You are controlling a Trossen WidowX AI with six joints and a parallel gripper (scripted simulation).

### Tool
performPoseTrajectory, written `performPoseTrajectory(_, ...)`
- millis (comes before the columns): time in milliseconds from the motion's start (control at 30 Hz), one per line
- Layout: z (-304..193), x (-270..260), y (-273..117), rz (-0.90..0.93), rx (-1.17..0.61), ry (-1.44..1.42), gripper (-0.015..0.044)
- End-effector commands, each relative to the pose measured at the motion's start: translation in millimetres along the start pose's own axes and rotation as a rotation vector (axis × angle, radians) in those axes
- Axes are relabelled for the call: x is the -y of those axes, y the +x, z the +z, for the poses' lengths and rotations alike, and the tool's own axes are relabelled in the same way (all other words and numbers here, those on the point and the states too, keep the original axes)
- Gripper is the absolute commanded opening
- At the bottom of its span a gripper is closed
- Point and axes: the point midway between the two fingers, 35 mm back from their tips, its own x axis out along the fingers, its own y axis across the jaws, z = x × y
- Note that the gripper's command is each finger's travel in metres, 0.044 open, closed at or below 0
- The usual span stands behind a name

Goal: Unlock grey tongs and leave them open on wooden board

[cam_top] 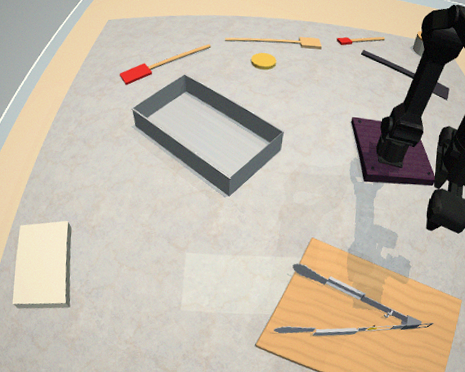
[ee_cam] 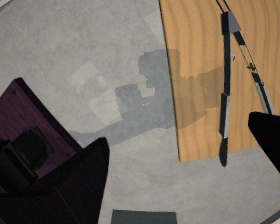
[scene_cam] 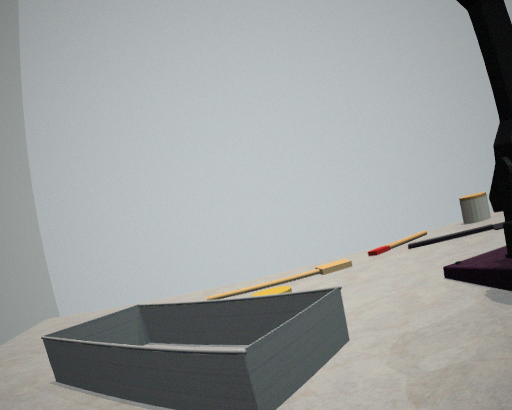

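The grey tongs (cam_top: 309, 272) (ee_cam: 226, 65) lie on the wooden board (cam_top: 363, 364) (ee_cam: 187, 30). Their two arms are spread in a V, with the hinge end at the right in the top view and the tips pointing left. A small yellow part (cam_top: 372, 327) (ee_cam: 251, 66) shows on one arm. My gripper (cam_top: 447, 212) (ee_cam: 180, 132) is open and empty, raised above the table and apart from the tongs. The roasting tin (cam_top: 193, 160) (scene_cam: 150, 372) stands on the table with nothing resting across it. The exterior view shows neither tongs nor board.
A cream block (cam_top: 43, 263) lies at the front left. At the back are a red spatula (cam_top: 136, 73), a wooden spatula (cam_top: 310, 43), a small red-headed one (cam_top: 344, 40), a yellow disc (cam_top: 263, 60) and a dark utensil (cam_top: 389, 63). My purple base (cam_top: 367, 146) stands at the right.
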Motion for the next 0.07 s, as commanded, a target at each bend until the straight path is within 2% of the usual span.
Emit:
performPoseTrajectory(0,-0.1,0.8,-1.7,-0.004,-0.001,0.006,0.0440)
performPoseTrajectory(33,-0.1,0.8,-1.7,-0.004,-0.001,0.006,0.0440)
